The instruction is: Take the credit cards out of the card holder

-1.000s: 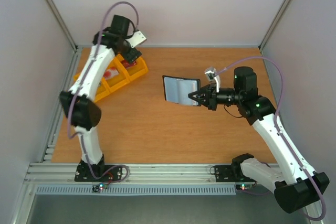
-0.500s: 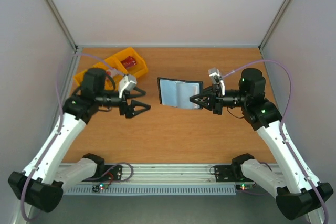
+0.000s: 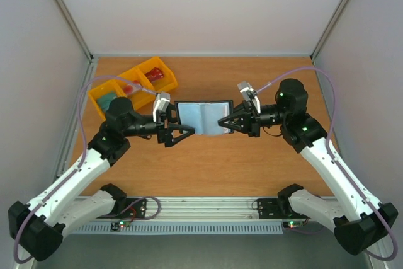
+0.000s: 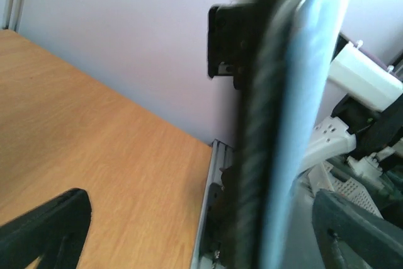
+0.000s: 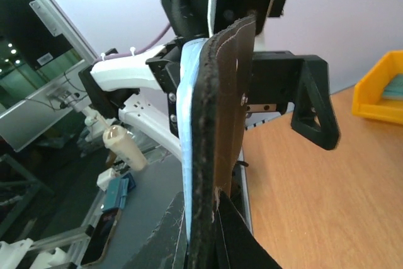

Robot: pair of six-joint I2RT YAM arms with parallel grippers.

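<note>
**Left claw open around the card holder: watch the squeeze**

Your right claw (image 3: 228, 121) is clamped on the right edge of the card holder (image 3: 200, 118). The holder hangs opened out over mid-table, apparently lifted off the wood, with its grey-blue lining facing up. Your left claw (image 3: 181, 122) stands wide open with the holder's left edge between its fingers. In the left wrist view neither finger touches it. You cannot make out any credit cards in the pockets from here. Something red (image 3: 157, 75) lies in the yellow bins (image 3: 170, 84) at far left, too small to name.

The main risk is where the left claw bites. If it closes across the whole leaf, it would likely pinch the pocket shut and trap any card inside. Pulling left after that becomes a tug against the right claw's thin edge grip, and the holder could slip out and drop. The two claws are also close together with only the holder between them, so pushing either one further in could knock the fingers together.

You have bare table (image 3: 201, 168) on the near and far sides of the holder. The bins are well apart from it, and the side walls (image 3: 365, 61) are further off. Any pull is best taken leftward, towards the bins.
</note>
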